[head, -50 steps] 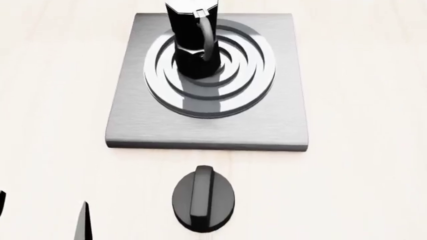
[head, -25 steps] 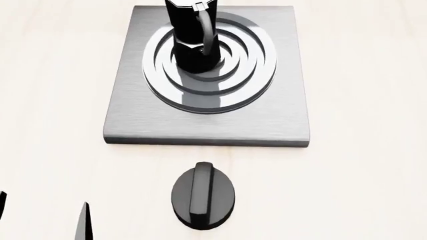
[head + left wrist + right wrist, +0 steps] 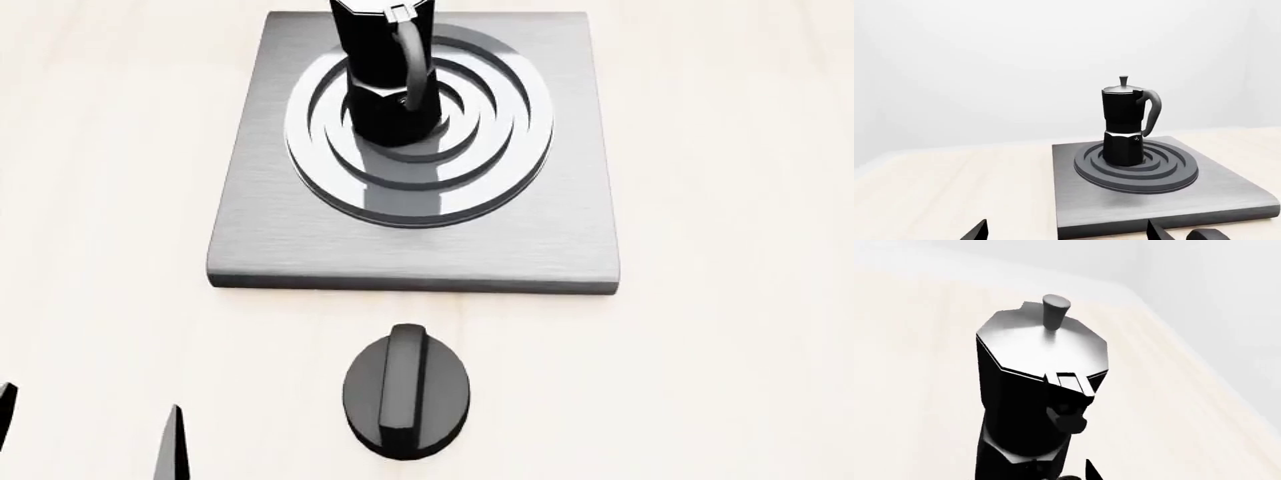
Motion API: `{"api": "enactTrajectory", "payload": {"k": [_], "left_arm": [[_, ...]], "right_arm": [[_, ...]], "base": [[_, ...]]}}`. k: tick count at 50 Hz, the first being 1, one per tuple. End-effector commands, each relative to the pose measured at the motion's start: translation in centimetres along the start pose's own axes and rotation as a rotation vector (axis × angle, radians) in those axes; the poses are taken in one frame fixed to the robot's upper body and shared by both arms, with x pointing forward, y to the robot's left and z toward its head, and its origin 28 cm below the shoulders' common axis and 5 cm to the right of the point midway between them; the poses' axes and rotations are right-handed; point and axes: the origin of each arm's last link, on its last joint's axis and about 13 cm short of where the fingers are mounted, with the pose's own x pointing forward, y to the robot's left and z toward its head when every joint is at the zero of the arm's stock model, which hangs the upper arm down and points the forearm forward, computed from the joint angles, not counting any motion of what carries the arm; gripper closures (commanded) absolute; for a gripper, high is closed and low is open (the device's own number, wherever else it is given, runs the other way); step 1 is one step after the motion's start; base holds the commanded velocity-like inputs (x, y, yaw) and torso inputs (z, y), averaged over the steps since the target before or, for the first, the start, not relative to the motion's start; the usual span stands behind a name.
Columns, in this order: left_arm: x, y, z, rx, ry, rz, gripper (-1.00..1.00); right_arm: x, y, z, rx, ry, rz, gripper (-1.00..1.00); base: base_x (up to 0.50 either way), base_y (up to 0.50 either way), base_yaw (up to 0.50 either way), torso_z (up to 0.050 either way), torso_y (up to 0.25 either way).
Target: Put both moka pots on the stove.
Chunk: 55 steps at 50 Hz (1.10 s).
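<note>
left gripper [image 3: 87, 435] sits lowest in the head view, black fingertips spread apart with nothing between them. just past it, a round black knob with a ridge [image 3: 407, 392] lies on the pale wooden table [image 3: 734, 350]. further on, the flat square brushed dark-grey metal stove [image 3: 414, 250] carries one faceted glossy black moka pot with a silver lid [image 3: 387, 95] upright on its rings. the right wrist view shows a second identical black moka pot [image 3: 1034, 405] up close over the table; can't tell that gripper's state.

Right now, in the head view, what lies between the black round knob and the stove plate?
Nothing: between the knob and the stove the head view shows only bare pale table.
</note>
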Motion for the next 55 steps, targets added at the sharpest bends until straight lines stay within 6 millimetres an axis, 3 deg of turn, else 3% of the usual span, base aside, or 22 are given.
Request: {"api": "enactTrajectory", "payload": {"k": [1,11,24,38,55], "left_arm": [[0.0,0.0,0.0,0.001,-0.001,0.001,-1.0],[0.0,0.0,-0.1,0.0,-0.001,0.002,-1.0],[0.0,0.0,0.0,0.0,0.0,0.002,-1.0],[0.0,0.1,0.0,-0.002,0.001,0.004,-1.0],[0.0,0.3,-0.1,-0.007,-0.001,0.012,-1.0]], "right_arm": [[0.1,0.2,-0.7,-0.046,0.026,-0.001,1.0],[0.2,0.7,0.0,-0.029,-0.001,0.03,1.0],[1.3,4.4,3.4,0.096,-0.108,0.031,1.0],[1.0,6.5,6.9,0.115,-0.224,0.064,1.0],[1.1,9.8,8.7,0.113,-0.343,0.158,1.0]], "base": [[0.0,0.0,0.0,0.0,0.0],[0.0,0.0,0.0,0.0,0.0],[0.0,0.0,0.0,0.0,0.0],[0.0,0.0,0.0,0.0,0.0],[0.0,0.0,0.0,0.0,0.0]]}}
